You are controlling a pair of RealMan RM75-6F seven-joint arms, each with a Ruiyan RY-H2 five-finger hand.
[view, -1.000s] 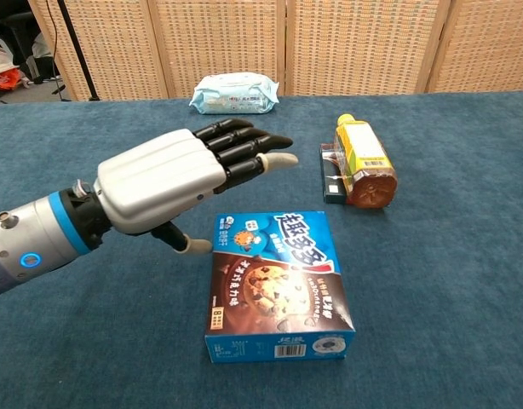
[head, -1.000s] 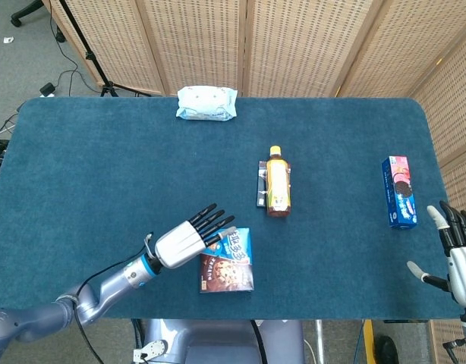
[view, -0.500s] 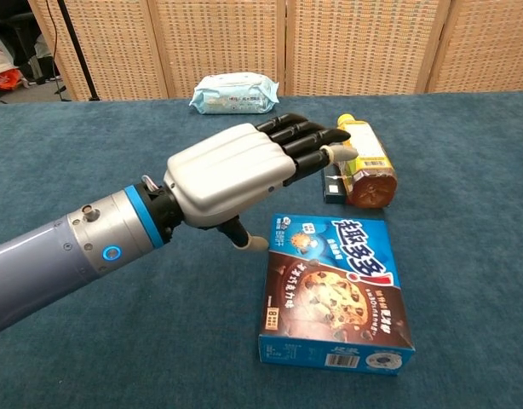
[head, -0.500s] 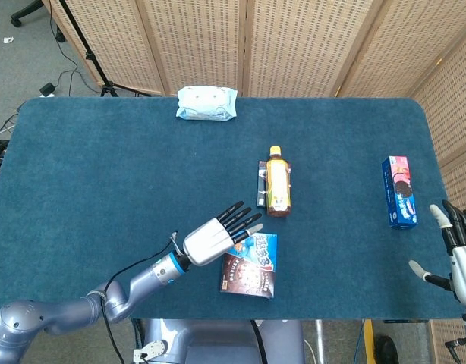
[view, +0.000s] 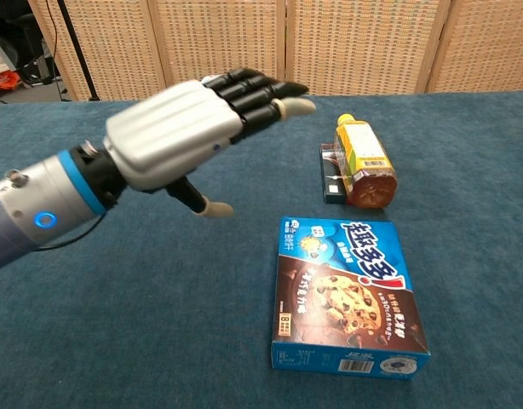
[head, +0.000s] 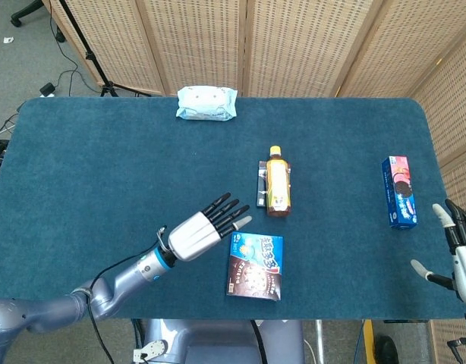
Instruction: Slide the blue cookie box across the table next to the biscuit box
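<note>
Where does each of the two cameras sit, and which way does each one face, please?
Head view: high above the near edge, looking steeply down on the whole table; shows the left hand with forearm, and the right hand at the frame edge.
Chest view: low at the near edge, looking across toward the screens; shows only the left hand.
Shared: left hand, blue cookie box, bottle.

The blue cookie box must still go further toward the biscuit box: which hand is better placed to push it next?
Left. The left hand hovers open just beside the blue cookie box, on the side away from the biscuit box. The right hand waits above the table's edge.
</note>
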